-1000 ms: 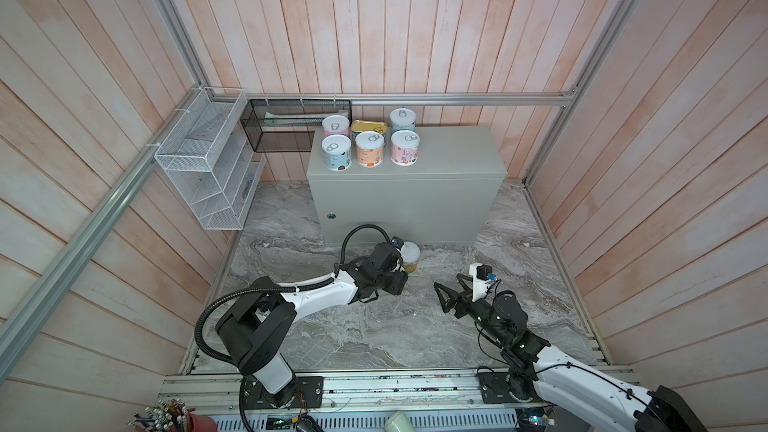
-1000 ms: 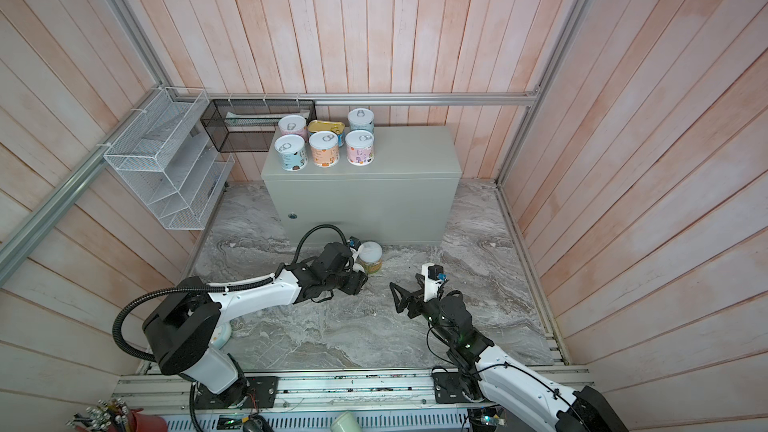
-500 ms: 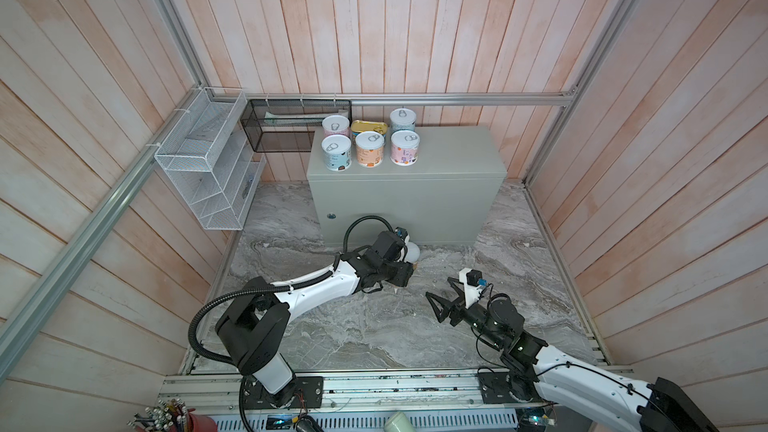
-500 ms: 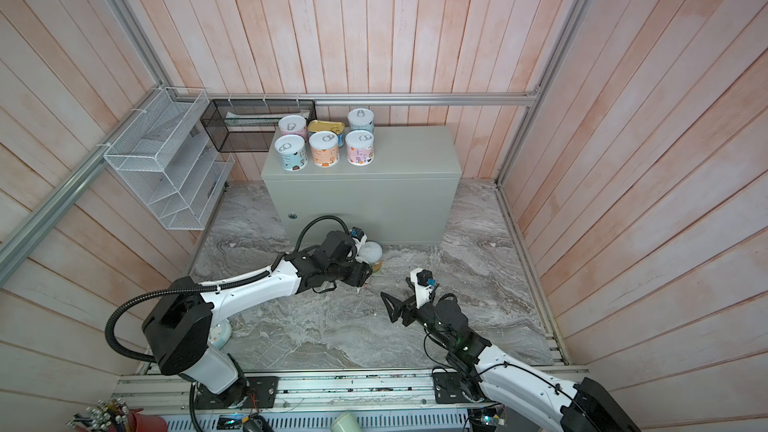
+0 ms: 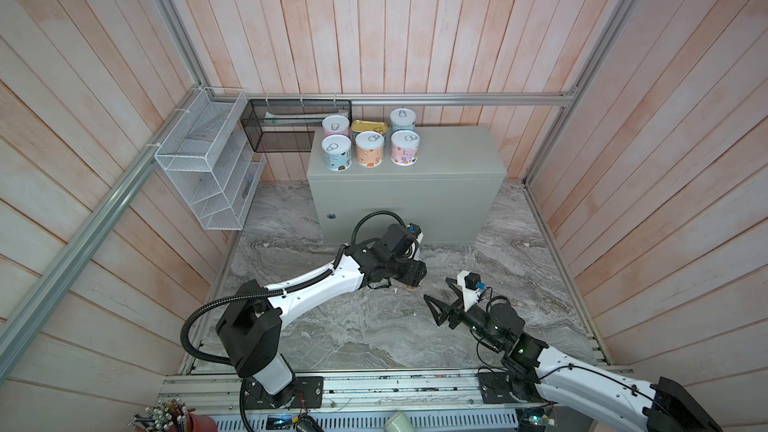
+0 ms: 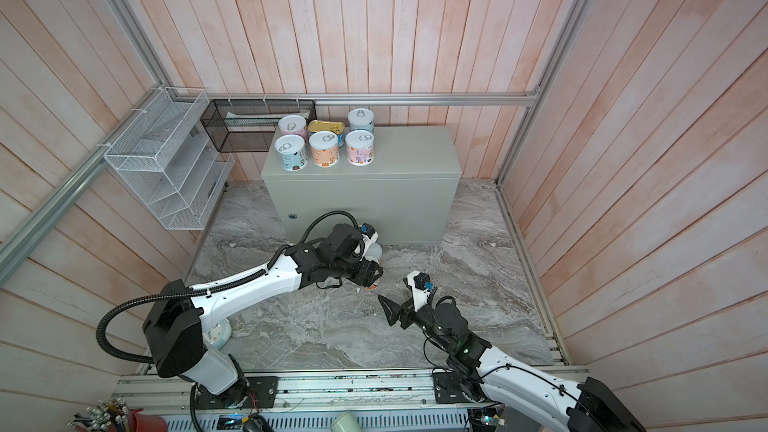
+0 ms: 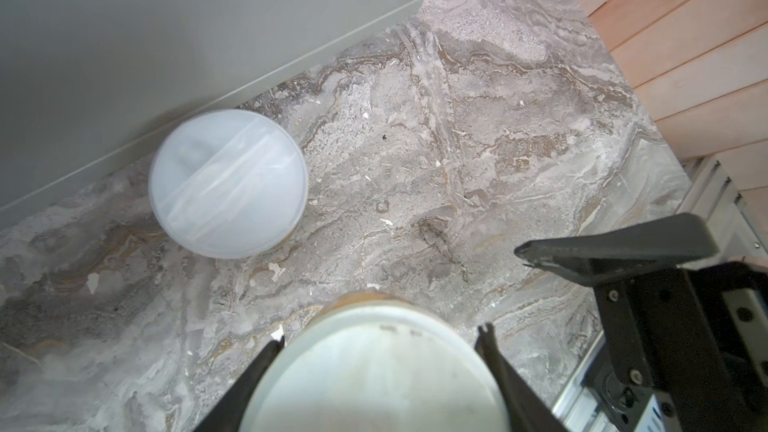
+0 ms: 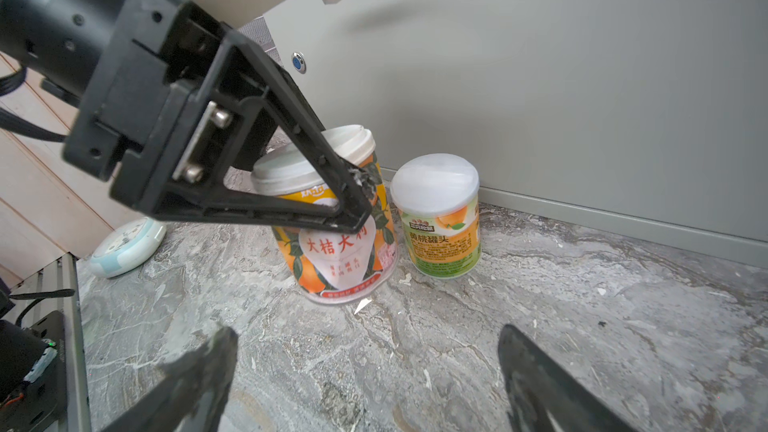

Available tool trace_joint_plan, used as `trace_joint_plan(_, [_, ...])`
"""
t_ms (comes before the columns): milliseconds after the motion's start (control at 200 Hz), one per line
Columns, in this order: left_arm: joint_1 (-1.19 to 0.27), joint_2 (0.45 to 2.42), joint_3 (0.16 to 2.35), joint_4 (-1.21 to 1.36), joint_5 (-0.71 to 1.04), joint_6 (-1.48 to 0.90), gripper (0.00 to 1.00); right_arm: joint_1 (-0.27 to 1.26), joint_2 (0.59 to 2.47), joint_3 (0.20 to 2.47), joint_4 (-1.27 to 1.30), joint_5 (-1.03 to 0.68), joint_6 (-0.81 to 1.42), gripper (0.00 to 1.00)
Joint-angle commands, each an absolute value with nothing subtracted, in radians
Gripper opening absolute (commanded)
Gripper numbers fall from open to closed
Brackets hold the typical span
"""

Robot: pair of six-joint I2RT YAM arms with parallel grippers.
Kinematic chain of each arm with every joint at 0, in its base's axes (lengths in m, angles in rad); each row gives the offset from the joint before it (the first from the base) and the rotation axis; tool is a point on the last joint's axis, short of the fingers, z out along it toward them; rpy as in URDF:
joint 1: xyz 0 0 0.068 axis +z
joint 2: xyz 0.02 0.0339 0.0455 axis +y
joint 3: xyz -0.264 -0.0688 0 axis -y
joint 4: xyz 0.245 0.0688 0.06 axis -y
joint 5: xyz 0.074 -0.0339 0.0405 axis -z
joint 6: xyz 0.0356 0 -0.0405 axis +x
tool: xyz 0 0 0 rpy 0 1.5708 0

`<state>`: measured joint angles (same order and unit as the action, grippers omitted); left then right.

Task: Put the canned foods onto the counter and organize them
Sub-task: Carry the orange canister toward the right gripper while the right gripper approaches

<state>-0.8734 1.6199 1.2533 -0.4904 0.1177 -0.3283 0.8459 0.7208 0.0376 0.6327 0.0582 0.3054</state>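
My left gripper (image 7: 380, 338) is shut on a white-lidded orange-label can (image 8: 336, 238), with a finger (image 8: 291, 151) on each side just under the lid. The can leans, and its base is lifted well clear of the marble floor. A second white-lidded can (image 8: 436, 218), orange and green, stands upright beside it against the counter (image 5: 453, 155); its lid (image 6: 375, 251) shows in a top view. On the counter's left part stand several pastel cans (image 5: 369, 147) and a gold tin (image 5: 365, 126). My right gripper (image 8: 365, 336) is open and empty, close in front of the held can (image 5: 413, 285).
A white wire rack (image 5: 208, 168) hangs on the left wall. A black mesh basket (image 5: 291, 126) hangs beside the counter. A round pale blue and white object (image 6: 218, 334) lies on the floor near the left arm's base. Wooden walls enclose the marble floor (image 5: 374, 334).
My left gripper has drawn the orange-label can a short way out from the counter's front, toward the right gripper. The right gripper has shifted slightly and stays open.
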Motion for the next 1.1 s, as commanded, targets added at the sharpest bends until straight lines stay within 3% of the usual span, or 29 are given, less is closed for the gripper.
trace_joint_plan(0, [-0.889, 1.562, 1.302, -0.477, 0.160, -0.349, 0.44, 0.868, 0.710, 0.062, 0.633, 0.099, 0.285, 0.97])
trace_joint_plan(705, [-0.905, 1.520, 1.287, -0.423, 0.274, -0.413, 0.43, 0.890, 0.592, 0.095, 0.581, 0.143, 0.316, 0.97])
trace_joint_plan(1095, [-0.908, 1.507, 1.276, -0.419, 0.318, -0.431, 0.42, 0.934, 0.656, 0.125, 0.590, 0.179, 0.307, 0.95])
